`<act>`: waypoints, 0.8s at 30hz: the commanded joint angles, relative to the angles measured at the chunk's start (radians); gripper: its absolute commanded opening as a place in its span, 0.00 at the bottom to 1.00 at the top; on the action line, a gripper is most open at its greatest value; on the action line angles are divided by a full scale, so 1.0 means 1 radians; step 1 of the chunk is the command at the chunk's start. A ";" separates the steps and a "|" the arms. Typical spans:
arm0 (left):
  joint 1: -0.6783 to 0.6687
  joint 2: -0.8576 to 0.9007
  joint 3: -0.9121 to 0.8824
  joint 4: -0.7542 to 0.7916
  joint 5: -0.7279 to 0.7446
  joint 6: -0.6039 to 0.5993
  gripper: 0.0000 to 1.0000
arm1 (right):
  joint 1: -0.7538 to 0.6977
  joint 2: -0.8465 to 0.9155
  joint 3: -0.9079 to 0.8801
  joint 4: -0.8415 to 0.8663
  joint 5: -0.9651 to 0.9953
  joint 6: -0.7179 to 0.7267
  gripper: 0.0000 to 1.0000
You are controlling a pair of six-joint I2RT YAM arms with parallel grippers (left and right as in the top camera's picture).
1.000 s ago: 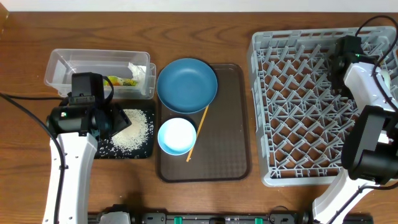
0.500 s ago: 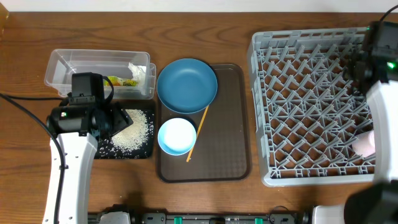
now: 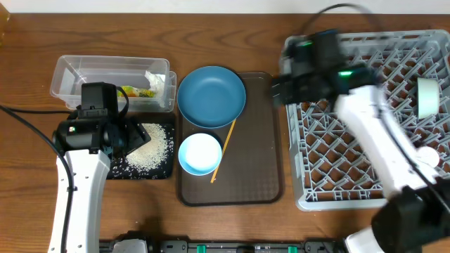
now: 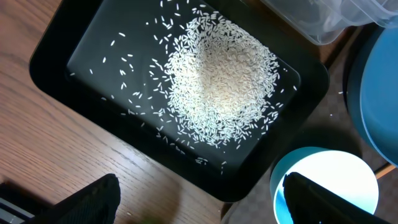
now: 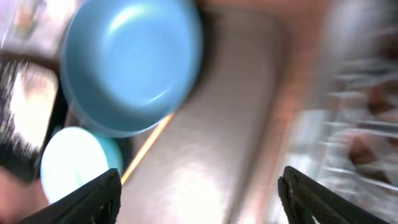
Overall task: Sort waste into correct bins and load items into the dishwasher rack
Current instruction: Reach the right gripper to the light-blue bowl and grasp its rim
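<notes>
Left wrist shows left end effector (image 4: 199, 186) spread wide, empty, above rice (image 4: 217, 81); right end effector (image 5: 199, 180) likewise spread and empty, but by the rack's left edge

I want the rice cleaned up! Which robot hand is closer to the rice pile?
Left. The left gripper hangs just above the rice in the black tray; the right gripper is far off, over by the dishwasher rack's left edge.
</notes>
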 commanded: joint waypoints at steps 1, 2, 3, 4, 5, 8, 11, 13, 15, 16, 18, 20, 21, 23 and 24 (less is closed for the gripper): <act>0.004 -0.003 0.005 -0.003 -0.020 -0.006 0.86 | 0.104 0.066 0.001 -0.006 -0.034 0.062 0.79; 0.004 -0.003 0.005 -0.003 -0.019 -0.006 0.86 | 0.130 0.085 0.001 -0.006 -0.034 0.080 0.79; 0.004 -0.003 0.005 -0.003 -0.019 -0.006 0.86 | 0.156 0.105 0.001 -0.006 -0.034 0.099 0.79; 0.004 -0.003 0.005 -0.003 -0.019 -0.006 0.86 | 0.184 0.125 0.001 -0.005 -0.034 0.120 0.79; 0.004 -0.003 0.005 -0.003 -0.019 -0.006 0.86 | 0.209 0.144 0.001 -0.005 -0.034 0.136 0.78; 0.004 -0.003 0.005 -0.003 -0.019 -0.006 0.86 | 0.265 0.189 0.001 -0.008 -0.034 0.185 0.75; 0.004 -0.003 0.005 -0.003 -0.019 -0.006 0.86 | 0.314 0.229 0.001 -0.005 -0.030 0.226 0.74; 0.004 -0.003 0.005 -0.003 -0.019 -0.006 0.86 | 0.344 0.253 0.001 -0.005 -0.011 0.249 0.70; 0.004 -0.003 0.005 -0.003 -0.019 -0.006 0.86 | 0.369 0.274 0.001 -0.009 0.020 0.267 0.68; 0.004 -0.003 0.005 -0.003 -0.019 -0.006 0.86 | 0.380 0.283 0.001 -0.013 0.037 0.275 0.66; 0.004 -0.003 0.005 -0.003 -0.019 -0.006 0.86 | 0.398 0.300 0.001 -0.020 0.069 0.298 0.63; 0.004 -0.003 0.005 -0.003 -0.019 -0.006 0.86 | 0.411 0.312 0.001 -0.024 0.079 0.312 0.61; 0.004 -0.003 0.005 -0.003 -0.019 -0.006 0.86 | 0.416 0.315 0.001 -0.024 0.079 0.312 0.55; 0.004 -0.003 0.005 -0.003 -0.019 -0.006 0.86 | 0.422 0.316 0.001 -0.023 0.083 0.312 0.40; 0.004 -0.003 0.005 -0.003 -0.019 -0.006 0.86 | 0.422 0.315 0.001 -0.022 0.083 0.312 0.29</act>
